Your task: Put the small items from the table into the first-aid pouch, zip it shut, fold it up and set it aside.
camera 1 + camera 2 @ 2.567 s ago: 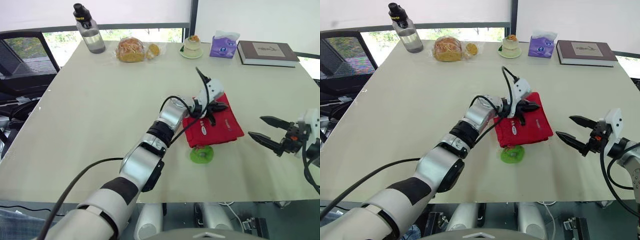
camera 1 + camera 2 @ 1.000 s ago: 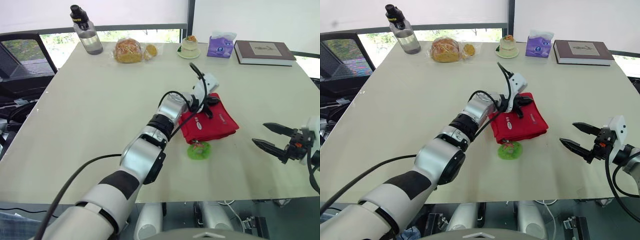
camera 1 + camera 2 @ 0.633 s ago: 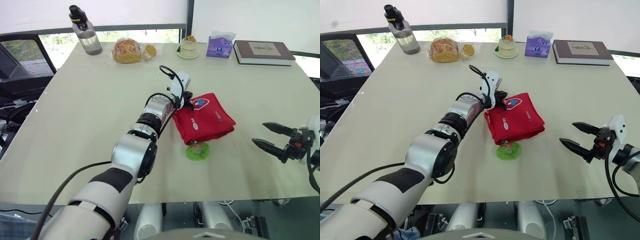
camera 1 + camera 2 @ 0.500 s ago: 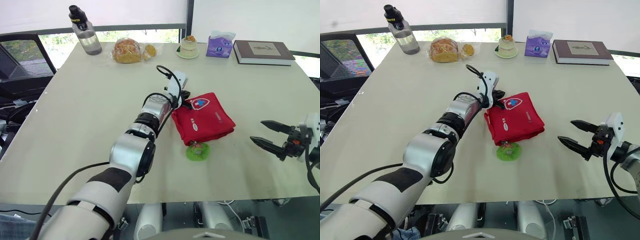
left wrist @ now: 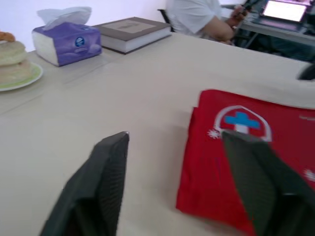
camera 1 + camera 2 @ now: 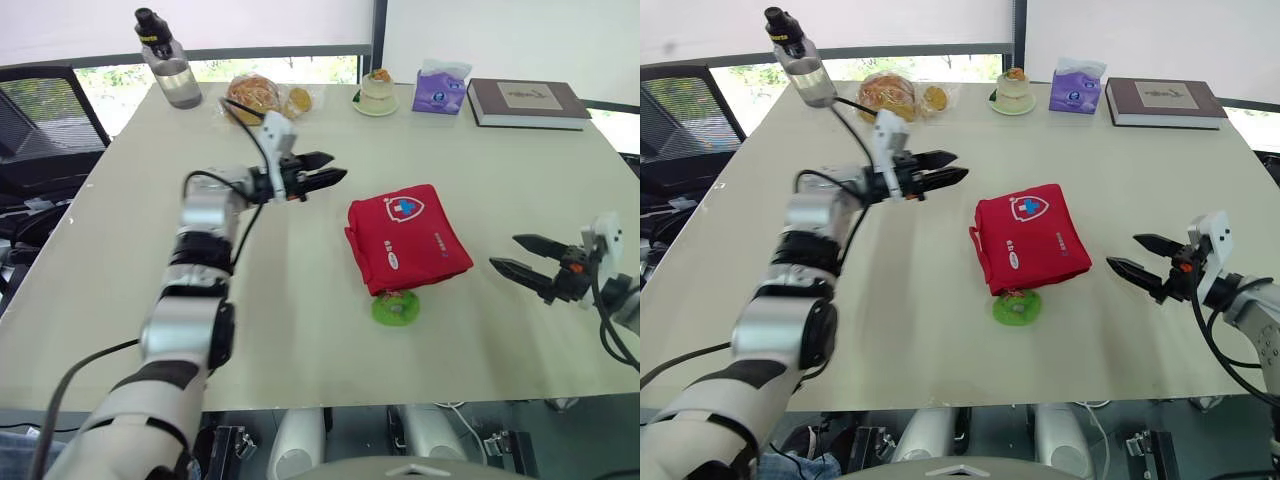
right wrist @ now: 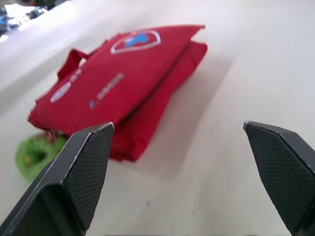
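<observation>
The red first-aid pouch lies folded and closed on the table, its white cross badge facing up. A small round green item sits against the pouch's near edge, outside it.

The left gripper is off the pouch's far-left corner, apart from it, with its black fingers spread and nothing between them. From the left wrist, the pouch lies ahead of the tips and toward one finger, and bare tabletop shows in the gap.

The right gripper is to the right of the pouch, also apart from it, with its jaws wide and empty and their tips aimed at the pouch's right edge. From the right wrist, the pouch lies ahead, off toward the left finger and clear of both. The green item shows by the pouch's near corner.

Beyond the pouch, along the far side, stand a water bottle, bagged bread, a small cake on a plate, a purple tissue box and a dark book. A seated person shows beyond the book in the left wrist view.
</observation>
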